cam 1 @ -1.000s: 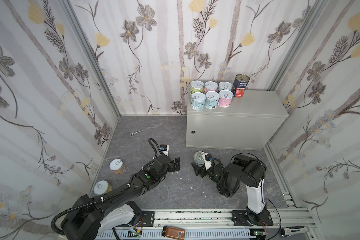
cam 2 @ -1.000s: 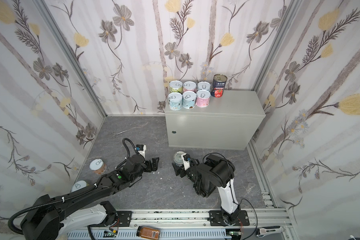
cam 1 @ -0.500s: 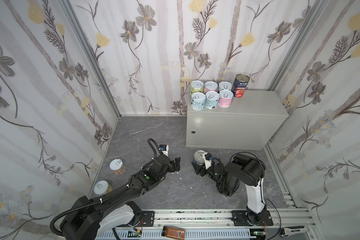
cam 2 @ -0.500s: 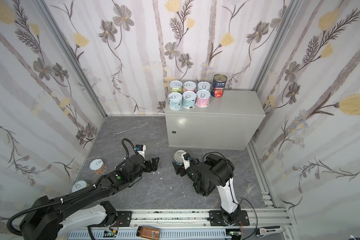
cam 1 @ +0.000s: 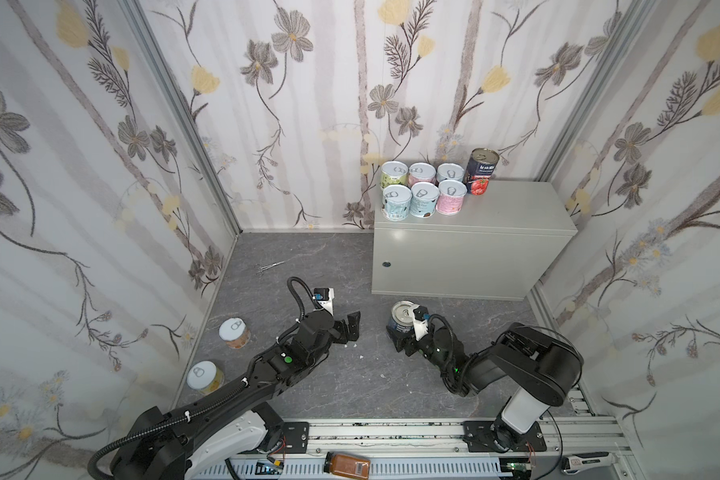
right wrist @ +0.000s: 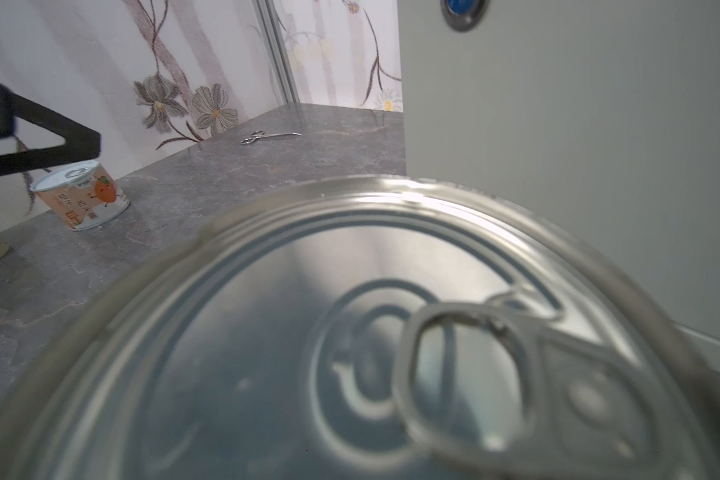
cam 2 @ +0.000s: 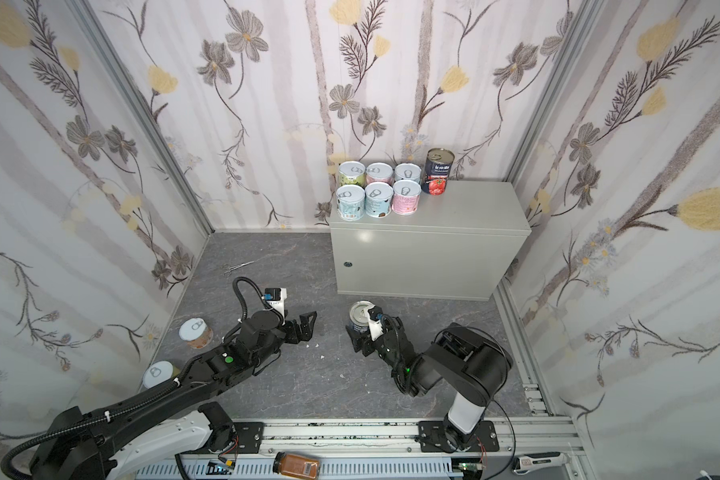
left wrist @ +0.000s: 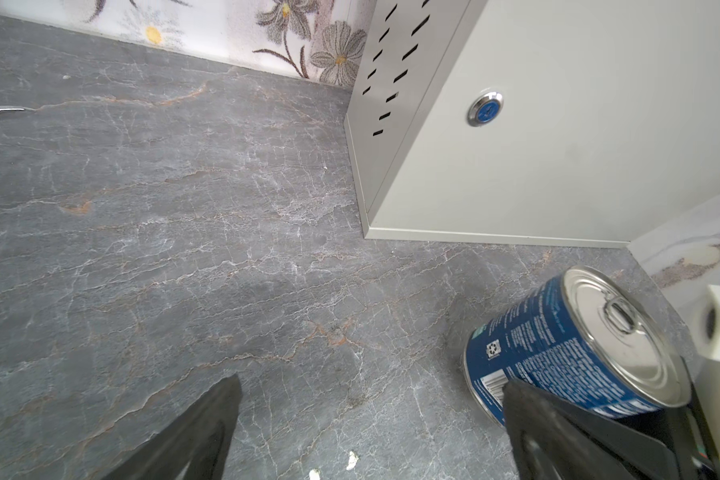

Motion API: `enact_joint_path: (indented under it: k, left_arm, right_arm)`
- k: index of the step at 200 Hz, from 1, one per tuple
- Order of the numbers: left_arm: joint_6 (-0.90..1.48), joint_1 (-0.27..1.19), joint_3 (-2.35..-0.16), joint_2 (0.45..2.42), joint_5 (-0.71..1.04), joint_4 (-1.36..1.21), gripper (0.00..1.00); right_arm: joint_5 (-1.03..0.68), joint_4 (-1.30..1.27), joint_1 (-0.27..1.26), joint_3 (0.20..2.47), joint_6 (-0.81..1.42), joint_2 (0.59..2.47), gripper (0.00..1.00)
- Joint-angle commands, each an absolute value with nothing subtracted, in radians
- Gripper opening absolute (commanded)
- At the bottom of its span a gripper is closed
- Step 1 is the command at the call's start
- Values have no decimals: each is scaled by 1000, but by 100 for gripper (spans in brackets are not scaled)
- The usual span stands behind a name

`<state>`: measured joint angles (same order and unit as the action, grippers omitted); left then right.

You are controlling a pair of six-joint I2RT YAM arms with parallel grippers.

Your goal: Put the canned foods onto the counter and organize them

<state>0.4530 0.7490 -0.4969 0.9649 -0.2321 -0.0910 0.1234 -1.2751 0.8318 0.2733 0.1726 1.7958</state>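
Observation:
A tall blue-labelled can (cam 1: 402,318) (cam 2: 360,316) (left wrist: 558,353) stands on the floor in front of the counter (cam 1: 516,208) (cam 2: 474,212). My right gripper (cam 1: 400,338) (cam 2: 360,340) reaches round its lower body. The can's lid (right wrist: 350,332) fills the right wrist view and hides the jaws, so contact does not show. My left gripper (cam 1: 348,328) (cam 2: 304,326) (left wrist: 371,386) hangs open over bare floor to the left of that can. Several short pastel cans (cam 1: 420,193) and a tomato can (cam 1: 481,172) stand on the counter's back left. An orange-labelled can (cam 1: 233,332) (right wrist: 82,195) and a yellow-labelled can (cam 1: 203,376) stand by the left wall.
Metal forceps (cam 1: 269,267) lie on the dark marbled floor near the back left corner. White crumbs (cam 1: 360,356) lie between the arms. An amber jar (cam 1: 347,465) and a hand tool (cam 1: 587,465) rest on the front rail. Papered walls close in three sides.
My right gripper's jaws have drawn in around the blue can, which has shifted slightly to the right. The left arm has moved slightly to the left.

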Motion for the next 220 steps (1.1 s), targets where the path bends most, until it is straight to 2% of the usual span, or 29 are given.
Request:
enact_joint_path:
  k: [1, 29, 96, 136, 175, 220]
  left_arm:
    - [472, 747, -499, 939, -236, -83, 100]
    - [475, 747, -511, 905, -234, -56, 100]
    - [457, 747, -588, 823, -242, 43, 100]
    - [406, 747, -705, 859, -233, 124, 100]
    - [351, 747, -823, 899, -253, 160, 100]
    - [303, 715, -959, 989, -214, 184, 100]
  right_arm:
    - [152, -1156, 859, 318, 145, 1676, 55]
    - [163, -847, 869, 401, 173, 1494, 56]
    - [220, -376, 879, 513, 214, 1112, 52]
    - [268, -105, 872, 602, 231, 944, 53]
    - [278, 84, 827, 731, 233, 857, 53]
    - [260, 214, 716, 936, 191, 876, 54]
